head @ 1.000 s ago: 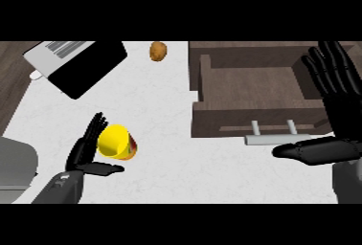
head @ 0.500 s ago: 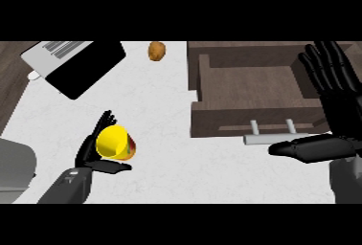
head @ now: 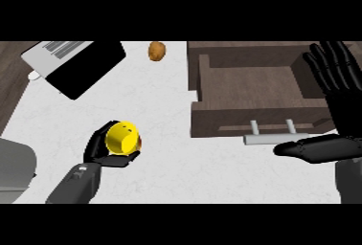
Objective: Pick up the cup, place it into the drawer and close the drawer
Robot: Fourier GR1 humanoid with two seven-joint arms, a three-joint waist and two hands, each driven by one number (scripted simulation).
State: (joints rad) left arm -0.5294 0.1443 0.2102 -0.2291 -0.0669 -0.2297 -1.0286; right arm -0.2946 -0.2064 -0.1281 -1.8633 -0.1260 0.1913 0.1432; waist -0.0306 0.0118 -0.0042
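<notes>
A yellow cup (head: 124, 139) sits at the lower left of the white counter, tipped so its mouth faces me. My left hand (head: 99, 150) is curled round its left side and base, thumb under it. The brown drawer (head: 212, 115) stands pulled open at the upper right, its inside bare, with a silver handle (head: 272, 139) on its front. My right hand (head: 332, 83) rests open at the right edge, fingers up over the drawer's right wall, thumb stretched out near the handle.
A black-and-white appliance (head: 74, 60) lies at the upper left. A small brown potato-like object (head: 156, 50) sits at the top centre. A grey object (head: 14, 167) fills the lower left corner. White counter (head: 198, 167) lies between cup and drawer.
My left hand has closed further round the cup, and both have shifted slightly right and up. The right hand has barely moved.
</notes>
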